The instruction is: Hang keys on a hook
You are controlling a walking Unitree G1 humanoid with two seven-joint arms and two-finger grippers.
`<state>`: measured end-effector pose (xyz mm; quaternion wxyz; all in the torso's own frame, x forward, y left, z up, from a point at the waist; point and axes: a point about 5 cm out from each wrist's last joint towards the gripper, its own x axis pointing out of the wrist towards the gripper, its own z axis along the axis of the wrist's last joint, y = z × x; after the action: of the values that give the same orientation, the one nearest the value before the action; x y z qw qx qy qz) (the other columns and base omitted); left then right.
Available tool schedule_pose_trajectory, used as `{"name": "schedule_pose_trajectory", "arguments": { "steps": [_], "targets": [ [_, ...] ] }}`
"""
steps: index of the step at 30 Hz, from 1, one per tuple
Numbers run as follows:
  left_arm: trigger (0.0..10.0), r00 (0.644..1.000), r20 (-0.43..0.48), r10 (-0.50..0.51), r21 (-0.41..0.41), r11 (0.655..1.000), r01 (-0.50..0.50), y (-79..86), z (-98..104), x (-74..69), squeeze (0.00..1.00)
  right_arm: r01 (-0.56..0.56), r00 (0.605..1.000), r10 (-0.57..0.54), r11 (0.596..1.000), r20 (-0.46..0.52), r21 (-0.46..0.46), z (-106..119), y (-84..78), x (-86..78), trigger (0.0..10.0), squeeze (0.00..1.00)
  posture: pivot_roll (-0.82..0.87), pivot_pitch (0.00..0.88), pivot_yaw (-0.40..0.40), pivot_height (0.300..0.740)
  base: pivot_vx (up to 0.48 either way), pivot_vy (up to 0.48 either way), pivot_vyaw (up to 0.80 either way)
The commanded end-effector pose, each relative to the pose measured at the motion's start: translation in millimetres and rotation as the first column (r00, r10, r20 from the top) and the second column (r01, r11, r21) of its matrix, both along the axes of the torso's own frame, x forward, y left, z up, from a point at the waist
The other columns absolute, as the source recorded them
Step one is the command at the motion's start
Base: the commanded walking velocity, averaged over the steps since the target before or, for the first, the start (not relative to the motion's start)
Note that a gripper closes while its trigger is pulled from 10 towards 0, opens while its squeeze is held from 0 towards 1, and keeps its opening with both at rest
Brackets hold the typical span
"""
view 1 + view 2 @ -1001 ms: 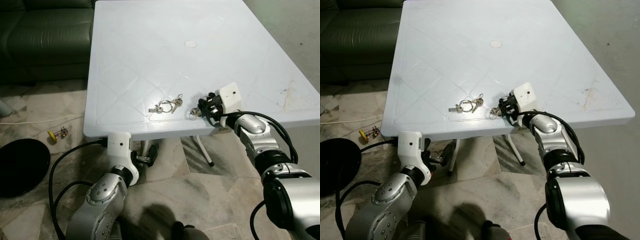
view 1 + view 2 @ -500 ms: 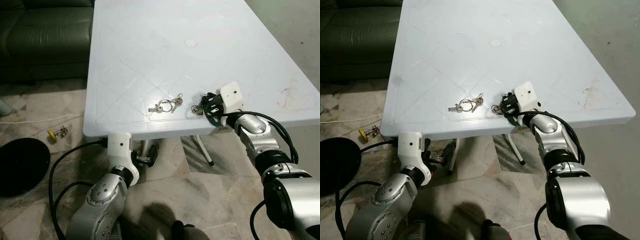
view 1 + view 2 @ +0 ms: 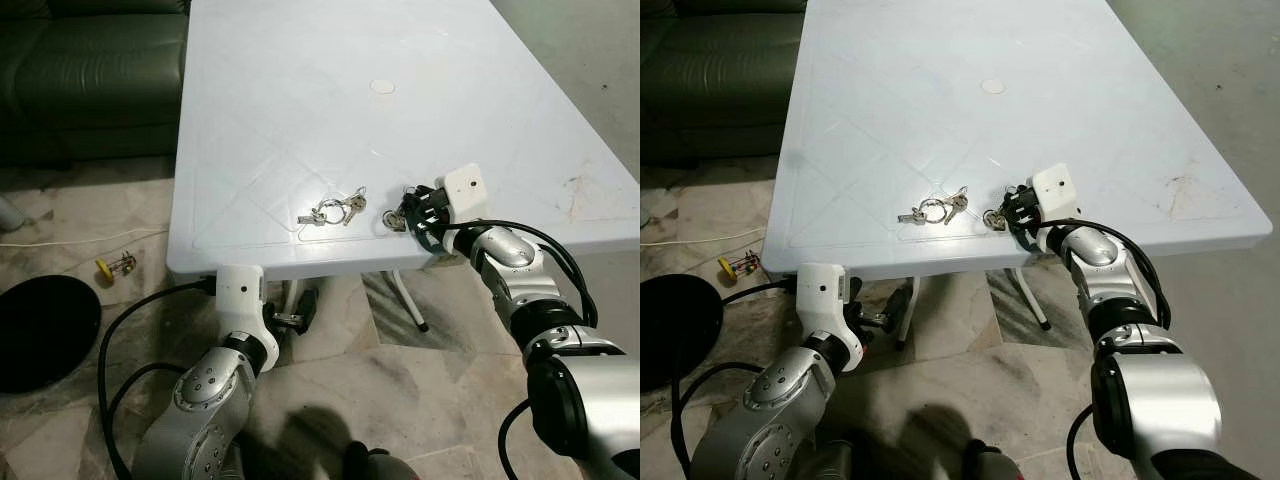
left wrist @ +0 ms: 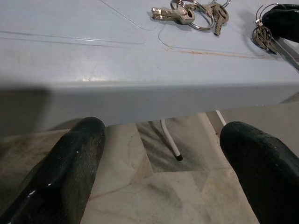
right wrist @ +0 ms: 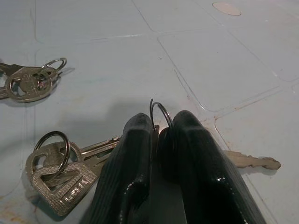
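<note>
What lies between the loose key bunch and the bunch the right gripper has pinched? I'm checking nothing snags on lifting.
Bare white table. In the left eye view, nothing lies between the loose keys and the right gripper shut on its key ring.

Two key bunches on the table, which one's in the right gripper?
The bunch nearer the right arm: the right gripper pinches its ring. The other bunch lies apart, untouched.
</note>
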<state>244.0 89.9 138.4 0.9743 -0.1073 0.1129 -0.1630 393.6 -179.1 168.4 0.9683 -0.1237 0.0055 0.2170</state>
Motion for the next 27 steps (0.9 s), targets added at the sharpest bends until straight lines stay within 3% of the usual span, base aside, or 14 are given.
{"name": "schedule_pose_trajectory", "arguments": {
  "steps": [1,14,22,23,24,25,26,27],
  "targets": [
    [10.0,1.000,-0.003,-0.009,-0.014,1.000,0.009,-4.5,1.5,-4.2,0.00,0.015,0.999,-0.014,1.000,-0.041,0.027,-6.0,-7.3,-2.1,10.0,0.00,0.10,0.263,-0.062,0.740,0.000,0.000,0.00],
    [10.0,1.000,-0.005,-0.015,-0.015,1.000,0.015,-6.4,1.6,-4.6,0.00,-0.016,1.000,0.017,0.993,-0.007,0.113,1.9,-11.9,-2.6,10.0,0.00,0.10,0.263,-0.060,0.740,0.000,0.000,0.00],
    [10.0,1.000,-0.008,-0.013,-0.018,1.000,0.013,-6.1,1.3,-5.3,0.00,-0.012,1.000,0.013,0.997,-0.020,0.076,-0.3,-14.0,-3.2,10.0,0.00,0.10,0.268,-0.061,0.740,0.000,0.000,0.00],
    [10.0,1.000,-0.008,-0.012,-0.018,1.000,0.012,-5.9,1.4,-5.4,0.00,-0.014,1.000,0.016,0.997,-0.020,0.076,-0.3,-14.6,-3.4,9.1,0.00,0.11,0.269,-0.062,0.740,0.000,0.000,0.00],
    [10.0,1.000,-0.008,-0.012,-0.018,1.000,0.012,-5.9,1.4,-5.4,0.00,-0.014,1.000,0.016,0.997,-0.020,0.076,-0.3,-14.6,-3.4,9.1,0.00,0.11,0.269,-0.062,0.740,0.000,0.000,0.00],
    [10.0,1.000,-0.008,-0.011,-0.019,1.000,0.011,-5.8,1.6,-5.6,0.00,-0.016,1.000,0.017,0.997,-0.019,0.076,0.1,-15.3,-3.5,1.1,0.00,0.11,0.270,-0.062,0.740,0.000,0.000,0.00],
    [10.0,1.000,-0.008,-0.010,-0.019,1.000,0.010,-5.6,1.7,-5.8,0.00,-0.016,1.000,0.018,0.997,-0.016,0.076,0.7,-16.0,-3.5,0.0,0.00,0.11,0.271,-0.061,0.740,0.000,0.000,0.00],
    [10.0,1.000,-0.008,-0.010,-0.019,1.000,0.010,-5.6,1.7,-5.8,0.00,-0.016,1.000,0.018,0.997,-0.016,0.076,0.7,-16.0,-3.5,0.0,0.00,0.11,0.271,-0.061,0.740,0.000,0.000,0.00]
  ]
}}
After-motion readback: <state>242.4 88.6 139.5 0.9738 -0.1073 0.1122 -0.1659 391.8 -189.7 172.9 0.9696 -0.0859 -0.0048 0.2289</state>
